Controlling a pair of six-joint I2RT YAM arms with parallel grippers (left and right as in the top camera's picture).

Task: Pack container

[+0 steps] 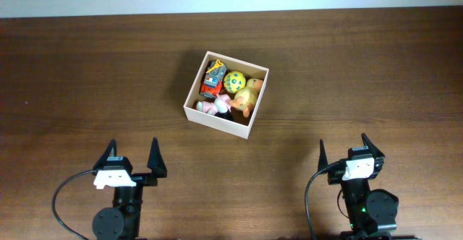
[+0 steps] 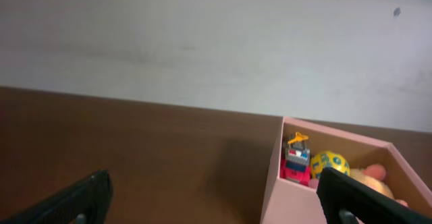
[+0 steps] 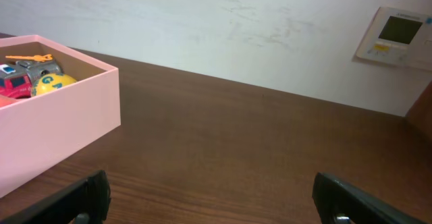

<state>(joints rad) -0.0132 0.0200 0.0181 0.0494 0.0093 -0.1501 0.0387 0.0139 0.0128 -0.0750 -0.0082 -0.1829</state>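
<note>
The container (image 1: 218,124) is a square open box with pale walls, at the table's middle. Inside lie a red toy truck (image 1: 212,78), a yellow ball (image 1: 234,80), an orange-yellow plush toy (image 1: 249,95) and a pink and white toy (image 1: 212,106). The container also shows in the left wrist view (image 2: 287,190) and the right wrist view (image 3: 54,123). My left gripper (image 1: 133,155) is open and empty near the front left, well short of the container. My right gripper (image 1: 343,150) is open and empty near the front right.
The wooden table (image 1: 362,66) spreads all round the box. A pale wall (image 3: 202,28) stands behind the far edge, with a white control panel (image 3: 395,35) on it at the right.
</note>
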